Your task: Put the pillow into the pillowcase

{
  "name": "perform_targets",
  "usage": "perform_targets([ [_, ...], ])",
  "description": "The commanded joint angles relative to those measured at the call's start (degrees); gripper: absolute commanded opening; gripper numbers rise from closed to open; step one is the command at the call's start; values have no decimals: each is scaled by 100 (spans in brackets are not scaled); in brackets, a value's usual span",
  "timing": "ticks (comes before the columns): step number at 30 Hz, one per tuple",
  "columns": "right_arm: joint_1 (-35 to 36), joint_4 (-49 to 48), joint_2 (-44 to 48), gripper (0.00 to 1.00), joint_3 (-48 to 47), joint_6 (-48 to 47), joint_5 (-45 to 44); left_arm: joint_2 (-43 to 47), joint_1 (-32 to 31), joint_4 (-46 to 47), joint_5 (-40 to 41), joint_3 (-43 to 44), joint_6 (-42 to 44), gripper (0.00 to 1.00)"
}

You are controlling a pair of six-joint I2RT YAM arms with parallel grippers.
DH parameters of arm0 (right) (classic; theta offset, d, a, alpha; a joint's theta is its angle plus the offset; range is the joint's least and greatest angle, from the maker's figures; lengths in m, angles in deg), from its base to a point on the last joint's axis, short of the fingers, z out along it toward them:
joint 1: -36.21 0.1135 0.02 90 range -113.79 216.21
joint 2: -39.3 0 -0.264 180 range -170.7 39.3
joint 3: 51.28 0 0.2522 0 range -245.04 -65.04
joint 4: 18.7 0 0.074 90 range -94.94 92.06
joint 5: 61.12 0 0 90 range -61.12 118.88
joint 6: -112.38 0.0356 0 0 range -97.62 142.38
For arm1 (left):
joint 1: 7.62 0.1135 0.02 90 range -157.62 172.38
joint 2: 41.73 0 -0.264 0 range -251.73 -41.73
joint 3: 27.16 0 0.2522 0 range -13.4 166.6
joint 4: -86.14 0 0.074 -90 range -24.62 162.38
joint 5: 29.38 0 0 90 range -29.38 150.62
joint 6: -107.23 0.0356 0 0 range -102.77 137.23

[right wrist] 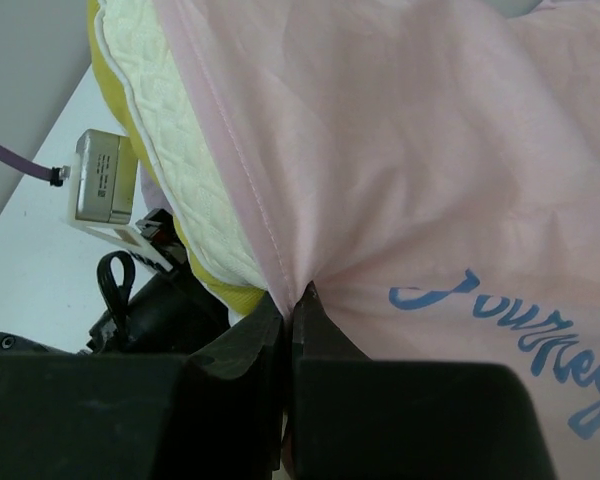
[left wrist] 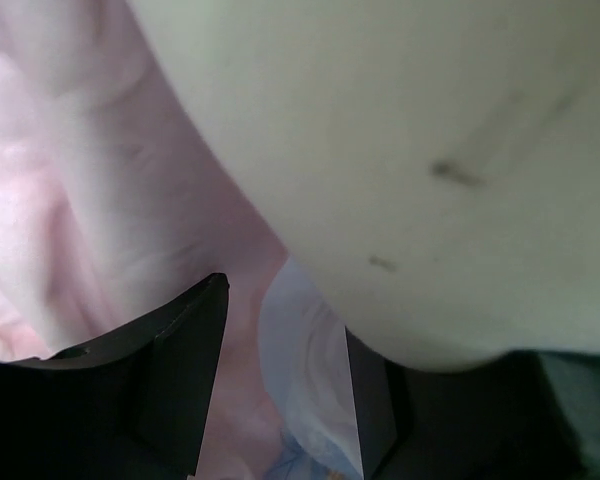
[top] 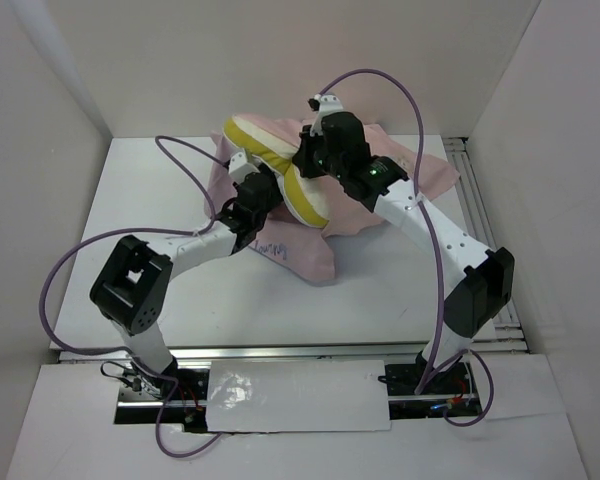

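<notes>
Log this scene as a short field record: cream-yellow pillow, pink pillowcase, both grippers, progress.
cream-yellow quilted pillow: partly inside the pillowcase, much of it uncovered
pale pink fabric pillowcase: crumpled on the white table, blue lettering showing
left gripper: open, close against the pillow, fabric visible between its parted jaws
right gripper: shut, pinching the pillowcase's hemmed edge beside the pillow
progress: pillow not fully inside

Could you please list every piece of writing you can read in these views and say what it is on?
"Journey": blue cursive on the pillowcase, right wrist view.
Label on the small grey box: too small to read.
Blue lettering on the pillowcase, top view: "Journey".
</notes>
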Motion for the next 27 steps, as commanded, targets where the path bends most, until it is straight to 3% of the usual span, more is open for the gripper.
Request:
perform_targets([
  [1, 73, -455, 460, 0, -241, 165, 595, -281, -18, 296, 382, 522, -193, 62],
  [11, 20, -332, 460, 0, -671, 218, 1368, -1063, 139, -363, 936, 1252, -737, 62],
  [15, -32, -192, 460, 0, -742, 218, 1534, -1003, 201, 837, 734, 725, -572, 62],
  [22, -147, -7, 346, 0, -795, 271, 2018, -1064, 254, 1200, 770, 883, -159, 65],
  [24, -199, -59, 346, 0, -603, 323, 2071, -1064, 254, 1289, 769, 935, -18, 53],
  [25, -269, -60, 346, 0, -602, 384, 2071, -1064, 254, 1202, 708, 935, -17, 30],
  [27, -322, -60, 346, 0, -549, 385, 2071, -1064, 254, 1070, 708, 988, -17, 7],
])
